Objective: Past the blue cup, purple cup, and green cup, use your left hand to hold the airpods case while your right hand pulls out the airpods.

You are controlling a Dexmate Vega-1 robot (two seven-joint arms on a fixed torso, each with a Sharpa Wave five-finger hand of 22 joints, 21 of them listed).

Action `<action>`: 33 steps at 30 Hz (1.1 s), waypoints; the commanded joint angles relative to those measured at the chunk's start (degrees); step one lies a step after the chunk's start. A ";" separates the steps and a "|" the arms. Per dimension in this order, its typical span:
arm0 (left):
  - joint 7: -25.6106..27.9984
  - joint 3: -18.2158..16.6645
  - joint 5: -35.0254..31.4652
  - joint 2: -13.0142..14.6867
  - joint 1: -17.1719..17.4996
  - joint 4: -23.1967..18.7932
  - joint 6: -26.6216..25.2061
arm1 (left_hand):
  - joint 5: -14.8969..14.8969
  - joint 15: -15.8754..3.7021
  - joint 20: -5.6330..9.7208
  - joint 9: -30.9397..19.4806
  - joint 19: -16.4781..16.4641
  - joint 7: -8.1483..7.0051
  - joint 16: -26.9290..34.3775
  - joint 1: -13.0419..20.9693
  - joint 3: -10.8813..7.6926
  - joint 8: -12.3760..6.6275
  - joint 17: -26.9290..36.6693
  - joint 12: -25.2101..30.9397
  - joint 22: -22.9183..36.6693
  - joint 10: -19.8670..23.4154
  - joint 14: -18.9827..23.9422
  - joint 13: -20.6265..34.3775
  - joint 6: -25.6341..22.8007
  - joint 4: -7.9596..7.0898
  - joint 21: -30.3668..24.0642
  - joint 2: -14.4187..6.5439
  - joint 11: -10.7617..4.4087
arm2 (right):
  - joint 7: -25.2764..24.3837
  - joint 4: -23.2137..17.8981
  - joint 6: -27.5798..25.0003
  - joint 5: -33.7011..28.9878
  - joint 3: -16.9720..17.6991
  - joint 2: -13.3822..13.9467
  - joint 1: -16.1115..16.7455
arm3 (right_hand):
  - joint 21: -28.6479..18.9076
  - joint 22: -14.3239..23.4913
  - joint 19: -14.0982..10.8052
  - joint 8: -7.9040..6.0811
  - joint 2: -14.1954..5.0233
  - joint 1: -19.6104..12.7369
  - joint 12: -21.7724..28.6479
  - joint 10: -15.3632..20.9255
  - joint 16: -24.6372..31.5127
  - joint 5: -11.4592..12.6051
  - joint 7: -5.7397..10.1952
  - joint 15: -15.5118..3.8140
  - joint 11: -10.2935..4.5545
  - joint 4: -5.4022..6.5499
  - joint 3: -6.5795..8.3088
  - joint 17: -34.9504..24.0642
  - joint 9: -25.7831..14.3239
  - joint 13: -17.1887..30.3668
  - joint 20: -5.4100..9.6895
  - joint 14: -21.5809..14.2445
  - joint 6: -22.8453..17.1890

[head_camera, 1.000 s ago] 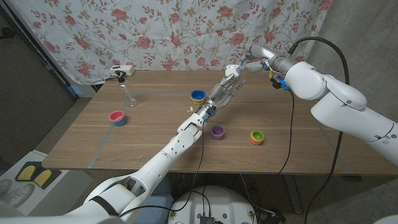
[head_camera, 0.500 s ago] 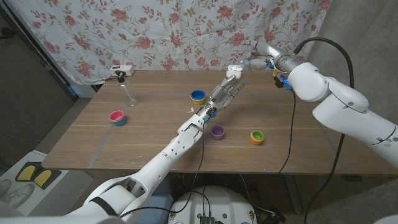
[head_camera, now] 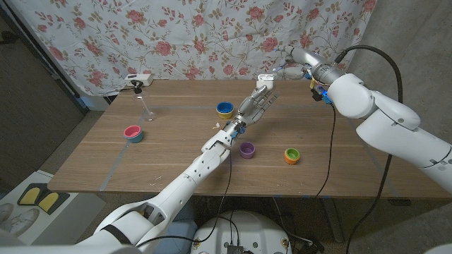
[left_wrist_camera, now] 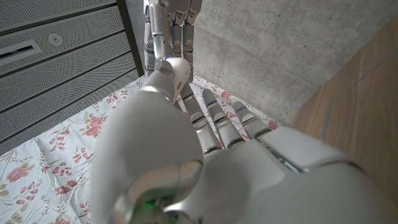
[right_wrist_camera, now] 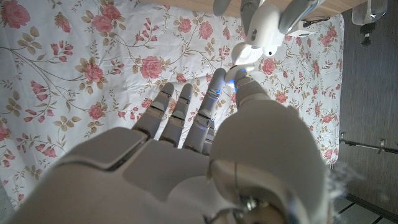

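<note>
On the table (head_camera: 169, 152) stand a blue cup (head_camera: 224, 109), purple cup (head_camera: 246, 149), green cup (head_camera: 291, 155) and pink cup (head_camera: 132, 132); their contents cannot be made out. Past them, the left hand (head_camera: 256, 103) grips the white airpods case (head_camera: 265, 80), lid open. The right hand (head_camera: 287, 70), fingers slightly curled with a small white piece at their tips, has drawn slightly farther from the case. No writing is readable.
</note>
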State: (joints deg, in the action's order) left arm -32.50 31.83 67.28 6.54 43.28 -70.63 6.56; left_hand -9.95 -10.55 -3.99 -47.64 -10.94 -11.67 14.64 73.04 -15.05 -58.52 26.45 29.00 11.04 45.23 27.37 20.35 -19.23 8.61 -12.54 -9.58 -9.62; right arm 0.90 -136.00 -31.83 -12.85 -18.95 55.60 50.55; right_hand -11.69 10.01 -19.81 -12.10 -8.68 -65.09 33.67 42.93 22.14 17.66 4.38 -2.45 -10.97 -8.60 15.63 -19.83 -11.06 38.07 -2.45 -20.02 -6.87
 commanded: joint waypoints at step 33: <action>2.70 -0.91 0.09 2.87 1.72 -6.50 2.49 | -0.39 -2.63 -0.01 0.05 0.07 -0.13 -0.50 0.11 -0.06 -0.74 0.49 2.89 0.12 3.47 2.63 4.79 0.04 -0.27 -0.60 -0.25 -2.97 | -8.43 13.28 1.11 1.56 0.42 -4.48 1.14 | -0.03 0.14 -0.12 0.30 -0.35 -1.33 0.90 0.71 -0.24 -1.87 0.97 -8.94 -1.40 0.34 -1.51 -0.57 -0.30 -1.05 -0.26 1.41 -2.38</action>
State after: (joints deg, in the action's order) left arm -30.58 31.01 67.54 8.83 44.98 -76.18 8.53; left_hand -9.90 -10.54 -3.99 -47.38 -10.94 -11.66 14.19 72.97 -15.05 -58.96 26.71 29.00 11.04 45.22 27.38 20.35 -19.22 8.61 -13.04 -9.47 -9.64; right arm -6.40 -127.87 -32.17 -11.77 -17.18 52.52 52.00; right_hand -11.69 10.00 -20.02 -11.85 -9.06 -65.93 34.16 42.73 22.14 16.06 5.10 -2.39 -11.17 -8.37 14.44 -20.28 -11.06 36.95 -2.66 -19.00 -9.03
